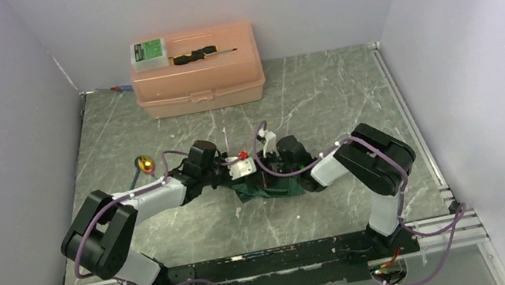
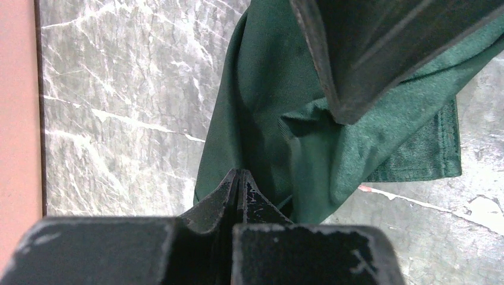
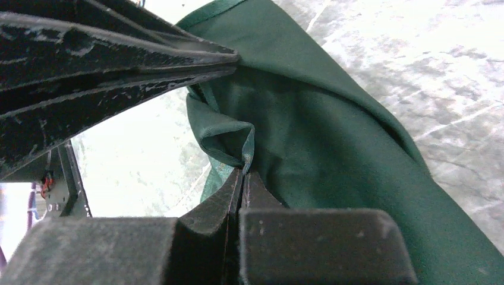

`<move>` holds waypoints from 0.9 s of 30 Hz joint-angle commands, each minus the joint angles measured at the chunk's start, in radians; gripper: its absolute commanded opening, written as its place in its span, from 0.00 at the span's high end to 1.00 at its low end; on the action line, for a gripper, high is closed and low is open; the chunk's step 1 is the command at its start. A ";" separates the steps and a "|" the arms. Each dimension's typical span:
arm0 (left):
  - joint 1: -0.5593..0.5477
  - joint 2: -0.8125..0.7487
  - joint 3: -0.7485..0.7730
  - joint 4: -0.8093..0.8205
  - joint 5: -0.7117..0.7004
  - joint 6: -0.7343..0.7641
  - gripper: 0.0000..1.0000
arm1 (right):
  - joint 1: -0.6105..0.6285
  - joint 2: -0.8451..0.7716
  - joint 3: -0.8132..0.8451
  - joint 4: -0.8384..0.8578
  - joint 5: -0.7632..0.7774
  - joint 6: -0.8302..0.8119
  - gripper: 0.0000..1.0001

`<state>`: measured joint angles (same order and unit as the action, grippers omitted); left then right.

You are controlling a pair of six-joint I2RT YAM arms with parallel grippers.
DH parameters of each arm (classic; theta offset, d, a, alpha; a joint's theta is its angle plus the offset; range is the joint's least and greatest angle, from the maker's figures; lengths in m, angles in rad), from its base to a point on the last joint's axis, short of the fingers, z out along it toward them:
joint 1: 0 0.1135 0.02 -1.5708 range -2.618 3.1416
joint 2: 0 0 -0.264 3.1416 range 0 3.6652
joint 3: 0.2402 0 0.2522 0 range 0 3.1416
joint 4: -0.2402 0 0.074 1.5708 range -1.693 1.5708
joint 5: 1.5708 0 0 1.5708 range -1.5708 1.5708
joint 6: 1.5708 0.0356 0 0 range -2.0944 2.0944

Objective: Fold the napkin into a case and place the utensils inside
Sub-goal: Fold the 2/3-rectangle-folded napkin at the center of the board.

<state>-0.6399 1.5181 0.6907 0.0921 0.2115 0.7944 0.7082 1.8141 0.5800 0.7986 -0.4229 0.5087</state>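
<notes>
From the left wrist, the left pincer (image 2: 238,176) is clamped tight, its tips nipping a fold of the dark green napkin (image 2: 267,89), which spreads ahead of it and to its right over the marble table (image 2: 119,119). From the right wrist, the right pincer (image 3: 242,175) is likewise closed, gripping a small folded corner, with the cloth draping away rightward. From above, the bunched napkin sits between the two; a gold-headed spoon (image 1: 145,163) lies well left of the left pincer.
</notes>
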 commanded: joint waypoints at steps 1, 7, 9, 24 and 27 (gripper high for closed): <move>0.003 -0.017 0.004 0.036 0.014 -0.022 0.97 | -0.018 0.001 0.055 -0.056 -0.019 0.021 1.00; 0.004 -0.024 -0.018 0.047 0.020 -0.019 0.97 | -0.017 0.024 0.095 -0.127 -0.034 0.013 1.00; 0.003 -0.029 -0.022 0.048 0.028 -0.018 0.97 | -0.018 0.034 0.108 -0.166 -0.032 0.003 1.00; 0.002 -0.060 -0.024 0.043 0.030 -0.038 0.95 | -0.018 0.028 0.155 -0.430 -0.004 -0.015 1.00; 0.004 -0.057 -0.031 0.040 0.016 -0.045 0.58 | -0.018 0.024 0.138 -0.414 -0.014 -0.007 1.00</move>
<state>-0.6399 1.4864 0.6731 0.1085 0.2230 0.7589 0.6926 1.8458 0.7502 0.4889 -0.4545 0.5171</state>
